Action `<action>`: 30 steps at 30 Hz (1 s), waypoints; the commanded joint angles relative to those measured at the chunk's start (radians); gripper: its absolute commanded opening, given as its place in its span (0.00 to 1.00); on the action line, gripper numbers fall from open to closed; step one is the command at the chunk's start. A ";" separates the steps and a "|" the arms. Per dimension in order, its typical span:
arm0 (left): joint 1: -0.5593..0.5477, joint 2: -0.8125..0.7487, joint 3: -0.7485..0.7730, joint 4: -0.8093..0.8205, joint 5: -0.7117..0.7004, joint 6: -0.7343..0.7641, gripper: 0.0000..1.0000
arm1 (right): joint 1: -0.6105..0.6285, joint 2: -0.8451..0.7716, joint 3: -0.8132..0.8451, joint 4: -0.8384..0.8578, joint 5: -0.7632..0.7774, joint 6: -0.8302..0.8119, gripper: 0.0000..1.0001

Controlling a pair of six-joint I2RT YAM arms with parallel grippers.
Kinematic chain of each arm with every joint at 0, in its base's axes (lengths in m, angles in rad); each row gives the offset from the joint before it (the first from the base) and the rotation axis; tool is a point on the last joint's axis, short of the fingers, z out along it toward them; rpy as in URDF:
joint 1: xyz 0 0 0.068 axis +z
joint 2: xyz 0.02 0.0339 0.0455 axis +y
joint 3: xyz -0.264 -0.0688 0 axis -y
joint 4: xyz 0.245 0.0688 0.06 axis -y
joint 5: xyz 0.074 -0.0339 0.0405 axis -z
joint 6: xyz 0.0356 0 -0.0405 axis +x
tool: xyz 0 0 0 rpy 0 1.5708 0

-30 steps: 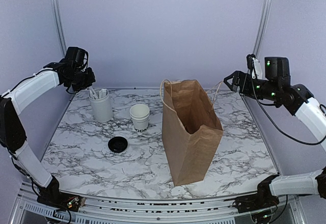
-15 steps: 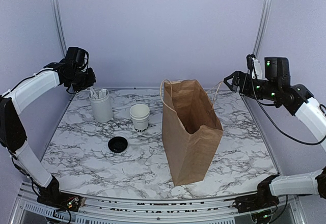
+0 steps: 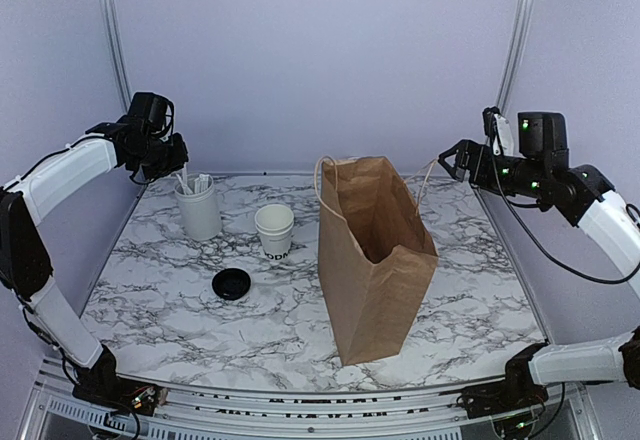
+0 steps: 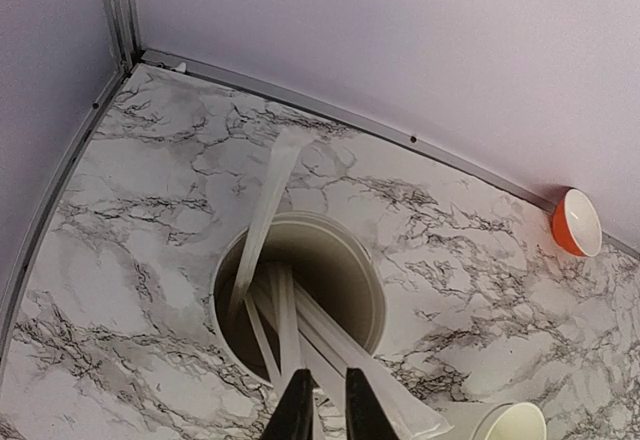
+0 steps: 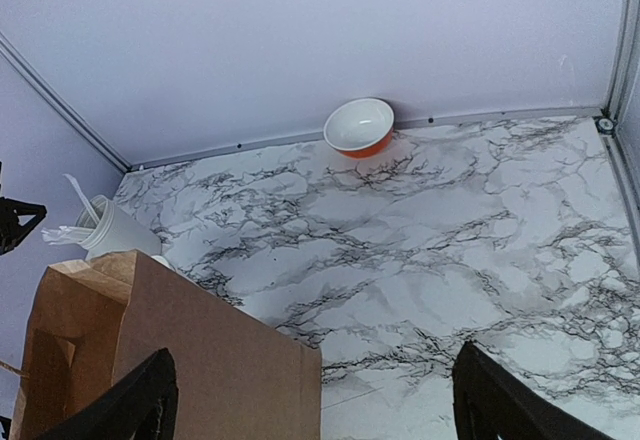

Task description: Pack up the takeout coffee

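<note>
The takeout coffee cup (image 3: pixel 274 230) is a small white paper cup with dark lettering, standing left of centre; its rim (image 4: pixel 510 422) shows at the left wrist view's bottom right. Its black round lid (image 3: pixel 231 283) lies flat in front of it. My left gripper (image 3: pixel 172 160) (image 4: pixel 325 405) hovers over a white cylindrical holder (image 3: pixel 199 210) (image 4: pixel 381 300) of long packets. Its jaws stand a narrow gap apart, and no grip on a packet shows. My right gripper (image 3: pixel 452 160) (image 5: pixel 315 380) hangs wide open and empty, high to the right of the brown paper bag (image 3: pixel 375 250) (image 5: pixel 150 360).
The bag stands upright and open-topped at centre right, with cord handles. An orange bowl (image 5: pixel 360 125) (image 4: pixel 575 222) lies tilted against the back wall. The holder (image 5: pixel 115 230) sits near the back left corner, close to the table's left rail.
</note>
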 commanded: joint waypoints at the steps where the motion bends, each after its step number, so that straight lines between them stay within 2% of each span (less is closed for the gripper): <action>1: 0.007 -0.017 0.008 -0.022 -0.011 0.003 0.14 | -0.010 0.000 0.004 0.007 -0.005 0.004 0.92; 6: 0.008 -0.037 0.021 -0.024 -0.033 0.006 0.15 | -0.010 0.000 0.001 0.007 -0.006 0.003 0.92; 12: 0.046 -0.007 0.048 -0.035 -0.061 0.024 0.22 | -0.010 0.000 0.001 0.008 -0.011 0.002 0.92; 23: 0.071 0.243 0.294 -0.071 -0.028 0.088 0.37 | -0.009 -0.010 0.016 -0.018 -0.013 0.001 0.92; 30: 0.068 0.338 0.358 -0.071 -0.049 0.127 0.42 | -0.009 -0.026 0.026 -0.048 0.005 -0.005 0.92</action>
